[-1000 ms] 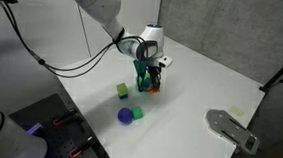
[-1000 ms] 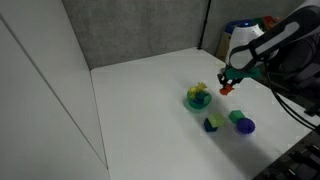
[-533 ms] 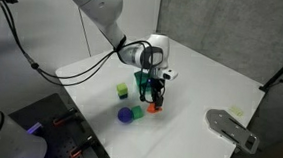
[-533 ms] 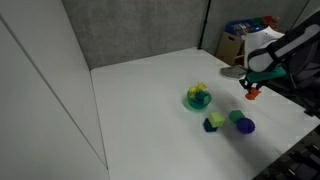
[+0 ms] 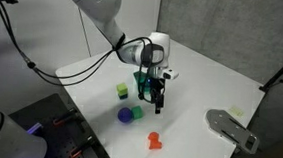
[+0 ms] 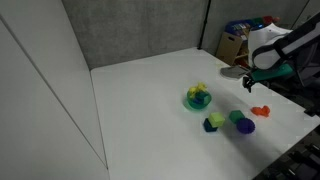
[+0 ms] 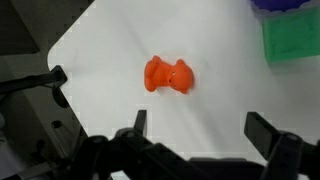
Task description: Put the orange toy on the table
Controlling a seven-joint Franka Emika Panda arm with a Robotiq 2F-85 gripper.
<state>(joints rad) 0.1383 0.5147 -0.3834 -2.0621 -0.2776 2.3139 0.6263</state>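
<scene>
The small orange-red chunky toy (image 5: pixel 155 141) lay on the large white flat table (image 5: pixel 196 88), apart from the end effector (image 5: pixel 159 106) above it. Half a second before, the end effector had held this toy between its fingers. It had since released the toy. In the wrist view, the two fingers (image 7: pixel 265 130) stood spread wide with nothing between them, and the toy (image 7: pixel 167 75) rested on bare table surface (image 7: pixel 230 95). The purple ball (image 5: pixel 126 115) and the yellow-green cube (image 5: pixel 123 90) had not moved.
</scene>
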